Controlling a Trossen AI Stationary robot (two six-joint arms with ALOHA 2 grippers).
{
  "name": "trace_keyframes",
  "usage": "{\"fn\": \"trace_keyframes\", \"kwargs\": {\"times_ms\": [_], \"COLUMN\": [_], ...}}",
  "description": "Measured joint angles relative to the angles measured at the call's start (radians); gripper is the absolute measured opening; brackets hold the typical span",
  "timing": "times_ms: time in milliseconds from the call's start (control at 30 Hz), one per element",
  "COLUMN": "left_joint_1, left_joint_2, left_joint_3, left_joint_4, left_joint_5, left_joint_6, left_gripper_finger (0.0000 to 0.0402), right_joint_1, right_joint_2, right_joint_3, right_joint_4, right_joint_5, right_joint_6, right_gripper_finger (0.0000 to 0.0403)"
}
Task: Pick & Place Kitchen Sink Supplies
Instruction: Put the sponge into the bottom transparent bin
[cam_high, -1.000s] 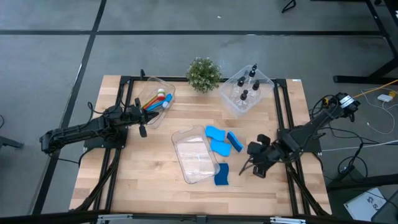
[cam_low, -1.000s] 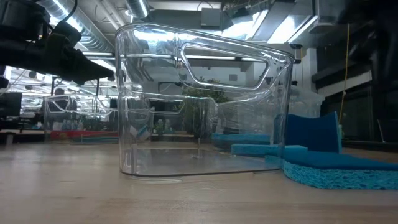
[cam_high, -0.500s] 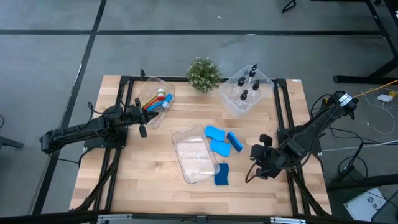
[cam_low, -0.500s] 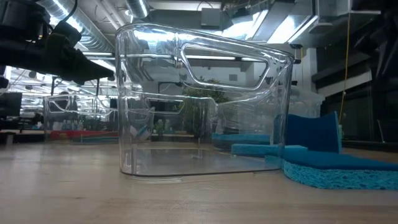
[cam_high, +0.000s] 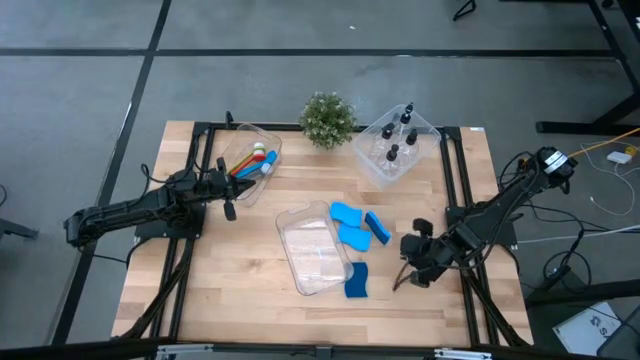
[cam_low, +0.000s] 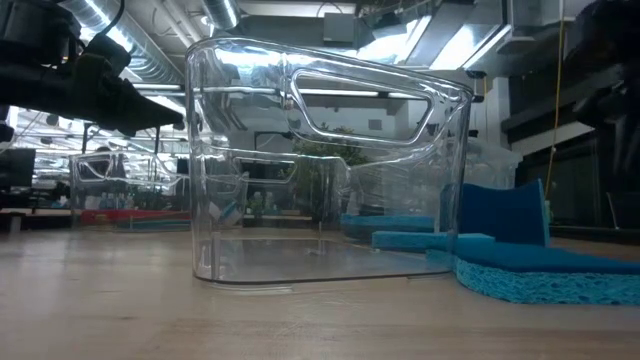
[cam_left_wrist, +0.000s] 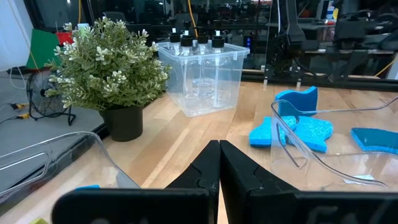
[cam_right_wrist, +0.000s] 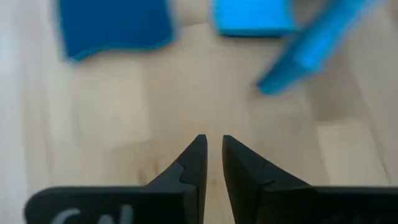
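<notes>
The right tool (cam_high: 400, 283) hangs over bare wood near the right edge of the surface (cam_high: 220, 290), its two fingers (cam_right_wrist: 194, 163) drawn close with only a thin gap between them, and nothing sits in that gap. In its own wrist view the fingers point at empty boards, with blue sponge pieces (cam_right_wrist: 115, 26) lying beyond the tips. From above, the nearest sponge piece (cam_high: 357, 282) lies just to the left of this tool, apart from it, against the near right corner of the empty clear bin (cam_high: 313, 252) in the middle of the surface. Three more sponge pieces (cam_high: 350, 222) lie on the wood farther back, just to the right of that bin and to the far left of the tool. The left tool (cam_high: 229, 211) hangs over the left side of the surface, fingers (cam_left_wrist: 205, 171) pressed together and holding nothing, just beside the near edge of a clear bin (cam_high: 243, 170) that holds the coloured brushes (cam_high: 255, 160). The small black-capped bottles (cam_high: 396, 140) stand in another clear bin (cam_high: 375, 165) at the far right of the surface, well away from both tools, with a potted plant (cam_high: 327, 119) just to its left.
</notes>
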Motion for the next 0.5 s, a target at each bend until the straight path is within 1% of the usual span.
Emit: {"fn": "trace_keyframes", "kwargs": {"times_ms": [67, 133, 200, 267, 400, 500], "left_joint_1": [0.000, 0.000, 0.000, 0.000, 0.000, 0.000], "left_joint_2": [0.000, 0.000, 0.000, 0.000, 0.000, 0.000], "left_joint_3": [0.000, 0.000, 0.000, 0.000, 0.000, 0.000], "left_joint_4": [0.000, 0.000, 0.000, 0.000, 0.000, 0.000], "left_joint_5": [0.000, 0.000, 0.000, 0.000, 0.000, 0.000], "left_joint_6": [0.000, 0.000, 0.000, 0.000, 0.000, 0.000], "left_gripper_finger": [0.0002, 0.0002, 0.0002, 0.0002, 0.0002, 0.0002], "right_joint_1": [-0.010, -0.017, -0.025, -0.035, -0.038, -0.038], "right_joint_2": [0.000, 0.000, 0.002, 0.017, 0.082, 0.150], "right_joint_3": [0.000, 0.000, 0.013, 0.047, 0.135, 0.195], "right_joint_4": [0.034, 0.070, 0.076, 0.060, -0.046, -0.128], "right_joint_5": [-0.051, -0.073, -0.074, -0.071, -0.035, 0.036], "right_joint_6": [-0.184, -0.366, -0.491, -0.574, -0.755, -0.912], "right_gripper_finger": [0.0051, 0.0051, 0.0051, 0.0051, 0.0051, 0.0051]}}
